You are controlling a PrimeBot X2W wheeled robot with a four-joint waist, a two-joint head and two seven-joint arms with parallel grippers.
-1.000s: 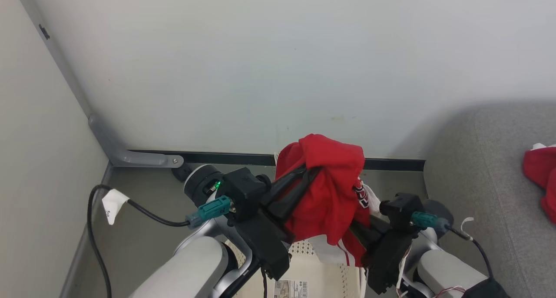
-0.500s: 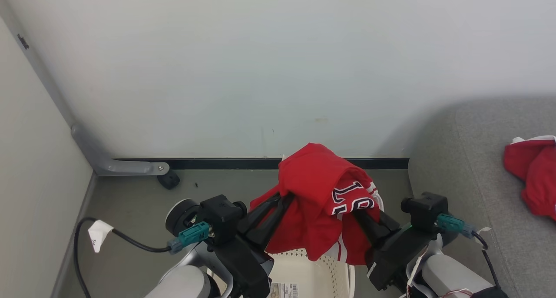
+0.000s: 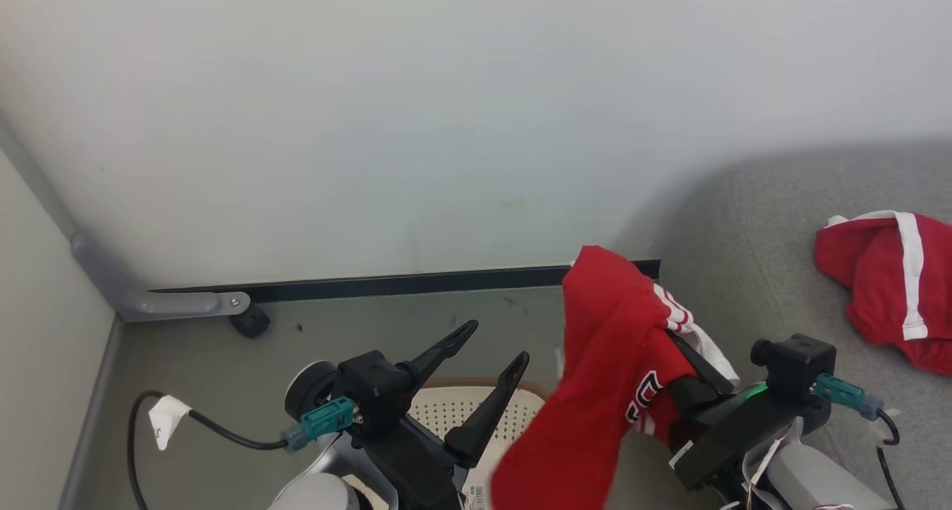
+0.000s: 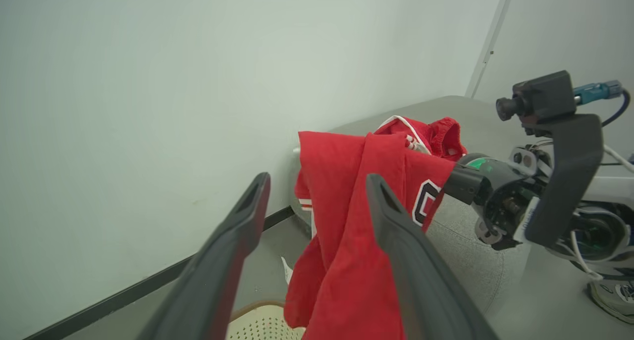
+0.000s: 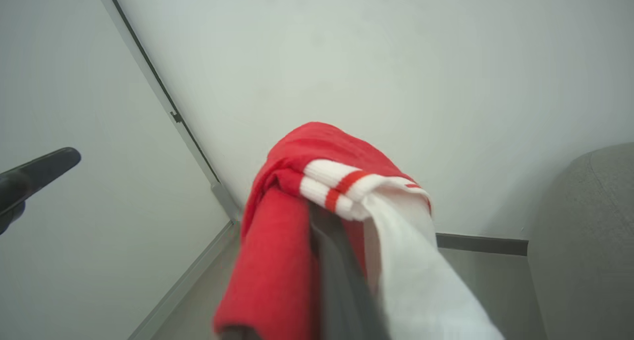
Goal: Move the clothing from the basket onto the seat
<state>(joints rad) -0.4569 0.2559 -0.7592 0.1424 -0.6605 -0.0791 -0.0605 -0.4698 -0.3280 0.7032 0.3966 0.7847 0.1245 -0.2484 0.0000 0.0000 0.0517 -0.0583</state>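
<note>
A red jersey [image 3: 602, 376] with white-edged lettering and a striped white cuff hangs from my right gripper [image 3: 664, 324], which is shut on it, between the basket and the seat. Its lower end dangles beside the basket's right rim. My left gripper [image 3: 498, 340] stands open and holds nothing, above the cream perforated basket [image 3: 446, 410]; the same open gripper [image 4: 317, 184] shows with the jersey [image 4: 356, 260] beyond it. A second red garment [image 3: 885, 287] with white stripes lies on the grey seat [image 3: 744, 257]. The cloth [image 5: 277, 260] drapes over my right finger.
A pale wall with a black baseboard [image 3: 372, 283] runs close behind. A grey corner bracket [image 3: 149, 302] and a black caster [image 3: 253, 323] sit at the left. A cable with a white tag [image 3: 167, 417] trails off my left arm. A shoe [image 4: 614, 295] is on the floor.
My left gripper has let go of the jersey and opened. The right gripper has swung the jersey right, toward the seat. The camera has turned right too.
</note>
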